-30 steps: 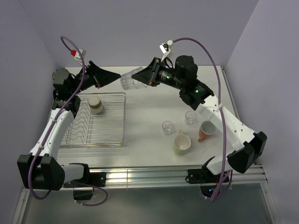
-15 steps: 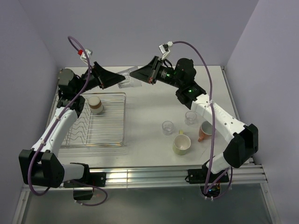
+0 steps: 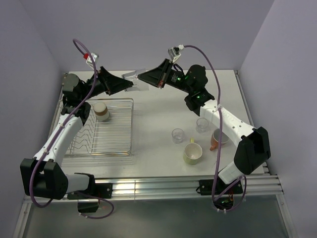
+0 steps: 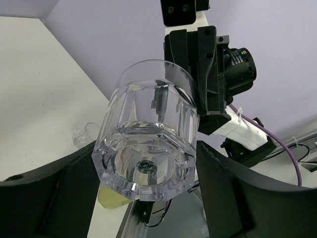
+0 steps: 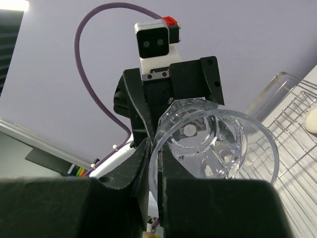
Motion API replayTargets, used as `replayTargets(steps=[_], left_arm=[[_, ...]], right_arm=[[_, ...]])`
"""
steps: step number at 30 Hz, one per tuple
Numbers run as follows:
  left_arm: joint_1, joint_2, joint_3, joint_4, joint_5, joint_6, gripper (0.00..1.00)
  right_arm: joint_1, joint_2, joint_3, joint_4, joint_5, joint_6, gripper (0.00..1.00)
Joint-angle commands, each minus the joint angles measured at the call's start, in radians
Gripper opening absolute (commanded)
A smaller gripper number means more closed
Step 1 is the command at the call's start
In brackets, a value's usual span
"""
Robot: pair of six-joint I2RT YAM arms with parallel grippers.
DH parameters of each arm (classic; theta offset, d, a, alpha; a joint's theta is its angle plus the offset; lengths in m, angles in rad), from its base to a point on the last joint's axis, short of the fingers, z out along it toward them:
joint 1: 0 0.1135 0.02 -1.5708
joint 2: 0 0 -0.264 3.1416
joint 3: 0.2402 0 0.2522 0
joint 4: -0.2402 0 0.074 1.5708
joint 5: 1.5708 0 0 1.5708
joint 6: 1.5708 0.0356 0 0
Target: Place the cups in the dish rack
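A clear glass tumbler (image 3: 134, 81) hangs on its side in the air above the far edge of the dish rack (image 3: 115, 140), between my two grippers. My right gripper (image 3: 141, 77) is shut on its rim, one finger inside and one outside, as the right wrist view shows on the tumbler (image 5: 213, 144) at the right gripper (image 5: 156, 163). My left gripper (image 4: 146, 166) has its fingers closing in on both sides of the tumbler's (image 4: 148, 144) thick base. A brown-and-cream cup (image 3: 101, 111) stands in the rack.
On the table to the right stand two clear tumblers (image 3: 178, 135) (image 3: 201, 124), a yellow-green mug (image 3: 192, 153) and a salmon mug (image 3: 218, 139). The rack (image 5: 292, 124) lies below the held glass. Purple walls close in the back and both sides.
The right arm carried the tumbler up and left toward the left gripper. The left gripper's wide-open jaws came around the tumbler's base and closed in on it.
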Motion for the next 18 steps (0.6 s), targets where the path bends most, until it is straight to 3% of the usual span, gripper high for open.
replayTargets(steps=[1, 3, 4, 5, 6, 9, 12, 13, 16, 18], left_arm=[[-0.013, 0.000, 0.005, 0.064, 0.024, -0.002, 0.70], [-0.016, 0.003, 0.005, 0.064, 0.028, -0.002, 0.58], [-0.017, 0.003, 0.003, 0.064, 0.029, -0.003, 0.45], [-0.019, 0.005, 0.003, 0.061, 0.029, -0.002, 0.38], [-0.019, 0.002, 0.006, 0.050, 0.029, 0.009, 0.24], [-0.019, -0.004, 0.029, -0.046, 0.000, 0.070, 0.01], [-0.019, -0.019, 0.054, -0.149, -0.035, 0.132, 0.00], [-0.019, -0.023, 0.057, -0.160, -0.040, 0.138, 0.00], [-0.019, -0.036, 0.066, -0.192, -0.058, 0.155, 0.00], [-0.018, -0.047, 0.083, -0.240, -0.072, 0.182, 0.00]], right_arm=[[-0.006, 0.003, -0.016, 0.113, -0.015, 0.034, 0.00], [-0.006, 0.002, -0.025, 0.115, -0.006, 0.031, 0.00], [-0.006, 0.003, -0.027, 0.113, -0.005, 0.025, 0.00], [-0.004, 0.000, -0.028, 0.110, -0.003, 0.022, 0.00], [-0.004, -0.001, -0.028, 0.101, 0.000, 0.016, 0.00], [-0.004, -0.018, -0.033, 0.055, 0.020, -0.019, 0.02], [-0.004, -0.049, -0.047, -0.009, 0.066, -0.076, 0.15], [-0.004, -0.058, -0.051, -0.020, 0.078, -0.099, 0.26], [-0.004, -0.086, -0.062, -0.087, 0.127, -0.150, 0.43], [-0.009, -0.110, -0.079, -0.124, 0.167, -0.168, 0.49]])
